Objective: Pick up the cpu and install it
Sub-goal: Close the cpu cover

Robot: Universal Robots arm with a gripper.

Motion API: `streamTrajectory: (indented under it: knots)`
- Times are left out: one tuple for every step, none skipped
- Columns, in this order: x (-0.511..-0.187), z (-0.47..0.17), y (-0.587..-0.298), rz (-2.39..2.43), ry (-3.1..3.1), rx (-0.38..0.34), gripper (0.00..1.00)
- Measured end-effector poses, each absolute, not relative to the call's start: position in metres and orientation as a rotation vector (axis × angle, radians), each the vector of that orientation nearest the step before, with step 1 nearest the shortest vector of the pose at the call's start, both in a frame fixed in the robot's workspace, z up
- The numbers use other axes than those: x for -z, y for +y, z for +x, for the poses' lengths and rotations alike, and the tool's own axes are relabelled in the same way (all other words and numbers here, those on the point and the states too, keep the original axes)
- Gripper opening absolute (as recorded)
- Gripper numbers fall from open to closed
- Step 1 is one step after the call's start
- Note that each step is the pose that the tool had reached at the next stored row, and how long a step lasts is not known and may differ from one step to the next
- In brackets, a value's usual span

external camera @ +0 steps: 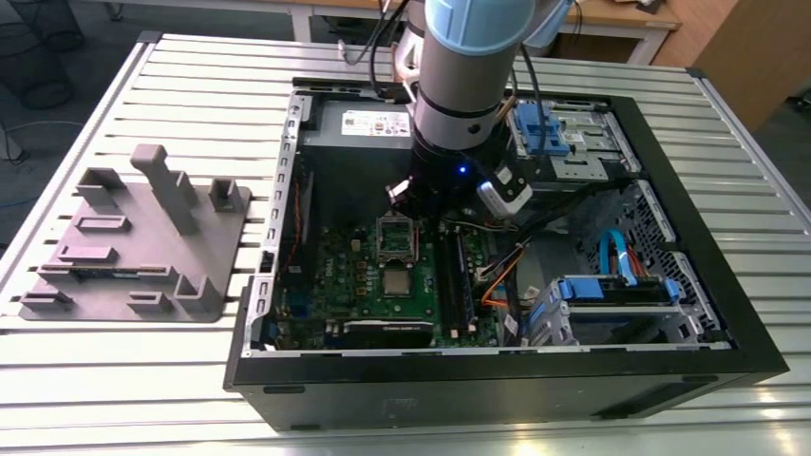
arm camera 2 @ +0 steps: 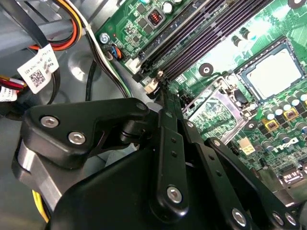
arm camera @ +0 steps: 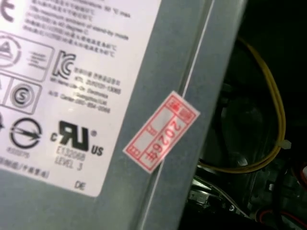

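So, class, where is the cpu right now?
In the exterior view, the cpu lies on the green motherboard inside the case, beside the silver socket frame.

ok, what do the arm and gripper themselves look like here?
The silver-grey tubular robot arm has a pale blue joint cap, a black wrist section with a small blue light, and a thin black cable alongside. The matte black gripper is built from linkage bars with silver screw heads.
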State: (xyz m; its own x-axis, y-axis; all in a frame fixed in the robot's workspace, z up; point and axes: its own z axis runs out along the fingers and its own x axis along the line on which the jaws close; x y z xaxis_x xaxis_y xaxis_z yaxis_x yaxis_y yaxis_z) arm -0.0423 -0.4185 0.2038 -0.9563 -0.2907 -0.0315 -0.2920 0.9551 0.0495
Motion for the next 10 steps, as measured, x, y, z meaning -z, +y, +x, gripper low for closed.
streamTrajectory:
  knots:
    - [-0.2036,-0.0423,-0.4184,-0.460,3.082,-0.085,0.11]
    - [-0.2032,-0.0424,-0.4181,-0.467,3.081,-0.085,0.11]
    - [-0.2030,-0.0424,-0.4179,-0.479,3.080,-0.085,0.11]
    - [-0.2027,-0.0424,-0.4177,-0.497,3.077,-0.085,0.11]
    - [-0.2024,-0.0424,-0.4176,-0.516,3.075,-0.085,0.11]
    - [-0.2022,-0.0424,-0.4175,-0.534,3.072,-0.085,0.11]
    - [-0.2020,-0.0424,-0.4173,-0.551,3.069,-0.085,0.11]
    - [-0.2017,-0.0424,-0.4171,-0.563,3.067,-0.085,0.11]
    - [-0.2016,-0.0424,-0.4169,-0.570,3.066,-0.086,0.11]
    - [-0.2016,-0.0426,-0.4169,-0.574,3.065,-0.085,0.11]
